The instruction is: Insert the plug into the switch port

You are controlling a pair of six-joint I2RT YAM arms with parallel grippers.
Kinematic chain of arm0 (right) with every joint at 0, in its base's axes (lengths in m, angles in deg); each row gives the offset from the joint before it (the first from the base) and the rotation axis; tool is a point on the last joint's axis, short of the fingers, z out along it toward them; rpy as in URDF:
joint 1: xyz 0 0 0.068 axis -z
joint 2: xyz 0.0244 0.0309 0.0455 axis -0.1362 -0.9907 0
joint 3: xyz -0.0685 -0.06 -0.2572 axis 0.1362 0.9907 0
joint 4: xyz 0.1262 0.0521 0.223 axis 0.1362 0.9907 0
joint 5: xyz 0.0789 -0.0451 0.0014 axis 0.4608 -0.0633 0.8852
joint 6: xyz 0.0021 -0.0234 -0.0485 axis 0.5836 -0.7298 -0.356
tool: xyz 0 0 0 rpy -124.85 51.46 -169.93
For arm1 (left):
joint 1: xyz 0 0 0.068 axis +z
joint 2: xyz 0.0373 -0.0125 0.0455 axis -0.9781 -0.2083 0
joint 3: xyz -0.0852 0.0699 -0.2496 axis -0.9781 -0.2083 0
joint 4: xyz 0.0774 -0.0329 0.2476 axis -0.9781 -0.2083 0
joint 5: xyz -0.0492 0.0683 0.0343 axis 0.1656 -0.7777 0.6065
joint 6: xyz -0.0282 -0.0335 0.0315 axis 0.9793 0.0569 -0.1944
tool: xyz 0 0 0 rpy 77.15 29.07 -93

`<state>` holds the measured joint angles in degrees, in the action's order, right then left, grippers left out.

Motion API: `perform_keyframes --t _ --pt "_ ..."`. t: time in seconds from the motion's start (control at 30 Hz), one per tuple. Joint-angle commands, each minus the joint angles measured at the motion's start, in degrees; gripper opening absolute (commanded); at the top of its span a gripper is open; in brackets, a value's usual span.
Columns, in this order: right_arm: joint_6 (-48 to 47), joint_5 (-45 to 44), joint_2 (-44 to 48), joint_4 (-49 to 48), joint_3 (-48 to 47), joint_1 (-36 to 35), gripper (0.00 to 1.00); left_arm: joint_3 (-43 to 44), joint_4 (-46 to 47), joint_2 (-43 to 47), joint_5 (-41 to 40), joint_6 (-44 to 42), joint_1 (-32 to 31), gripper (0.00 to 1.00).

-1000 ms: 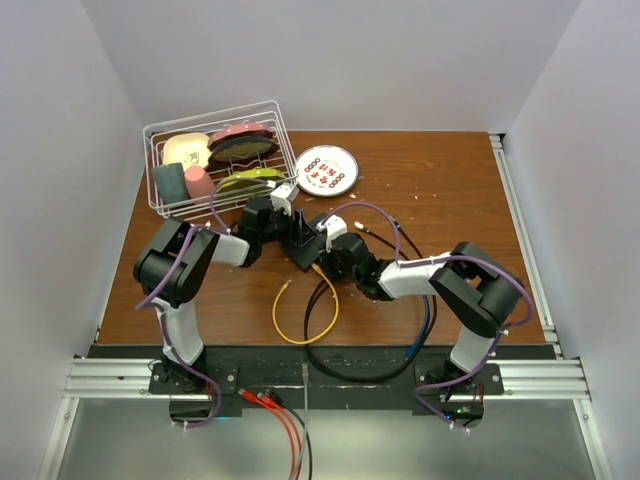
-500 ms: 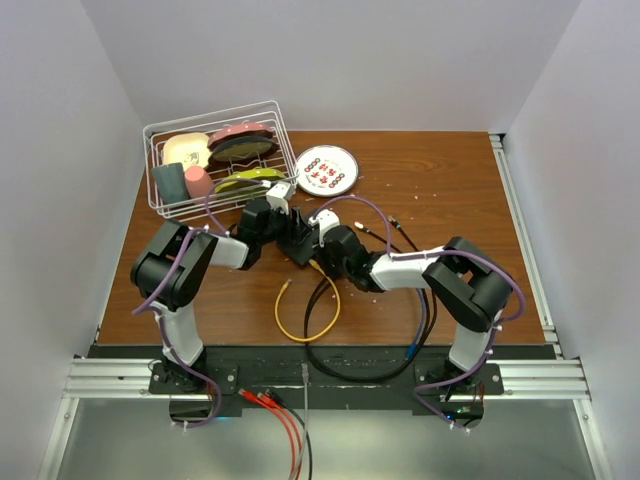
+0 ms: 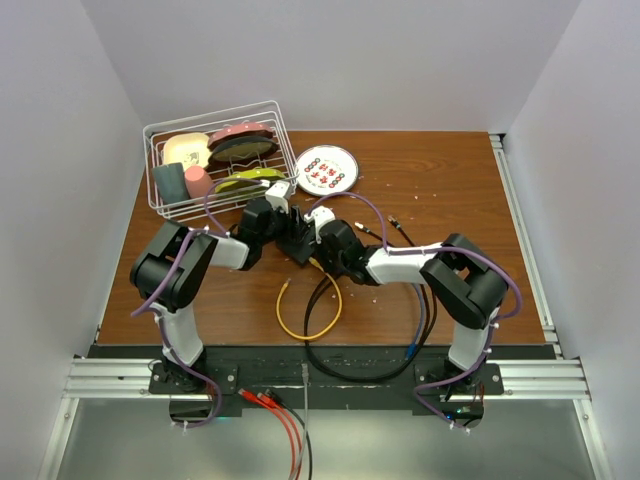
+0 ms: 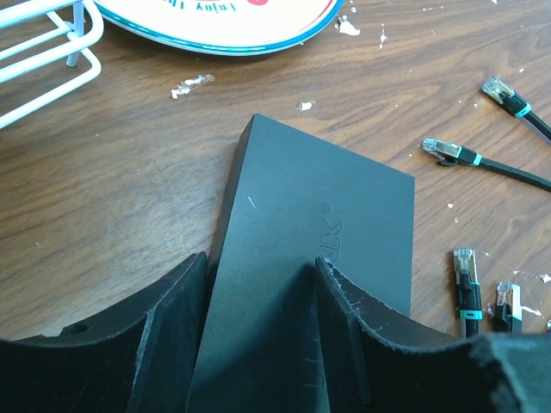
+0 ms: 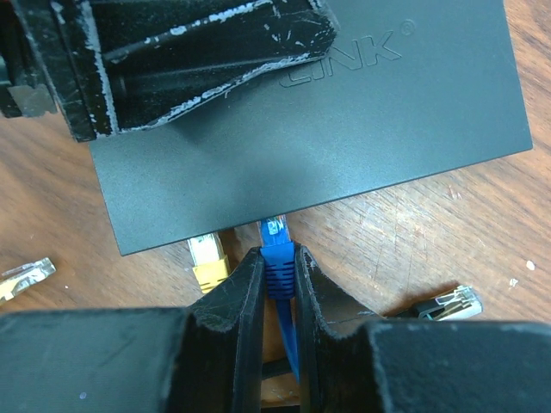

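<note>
Black switch (image 4: 318, 232) sits clamped in left end effector (image 4: 258, 292), braced on the surface (image 4: 129, 172), so right end effector (image 5: 277, 267), closed on blue plug (image 5: 275, 245), can push into its 6 o'clock edge.

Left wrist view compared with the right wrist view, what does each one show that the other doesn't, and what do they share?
Only the left wrist: the rim of the white plate and a corner of the wire basket. Only the right wrist: the right claw pinching the blue plug at the edge of the black switch box, with a yellow plug beside it. Both: that box, clamped by the left claw, the wooden table and loose cable ends.
</note>
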<state>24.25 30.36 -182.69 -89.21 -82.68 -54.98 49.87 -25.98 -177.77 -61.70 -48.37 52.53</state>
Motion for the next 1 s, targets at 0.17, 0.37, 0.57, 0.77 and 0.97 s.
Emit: perform_keyframes --t 0.17,0.37,0.57,0.77,0.97 --pt "2.5 3.4 -2.0 -8.3 -3.5 0.8 0.00 -1.3 -21.7 -2.7 26.5 6.7 -14.0 0.00" --pt "4.2 3.3 -2.9 1.1 -3.5 0.7 0.00 -1.0 -28.8 1.1 17.2 3.9 -7.3 0.34" --pt "5.8 6.8 -3.0 2.6 -1.1 0.5 0.04 2.4 -34.7 4.2 8.2 2.7 -5.4 0.71" --pt "6.5 9.5 -2.4 4.2 -0.2 -1.0 0.12 8.1 -39.1 3.4 6.6 1.5 -4.0 0.80" --pt "7.3 11.3 -1.3 6.3 0.3 -3.4 0.20 9.9 -41.1 5.5 4.1 1.1 -2.8 0.80"
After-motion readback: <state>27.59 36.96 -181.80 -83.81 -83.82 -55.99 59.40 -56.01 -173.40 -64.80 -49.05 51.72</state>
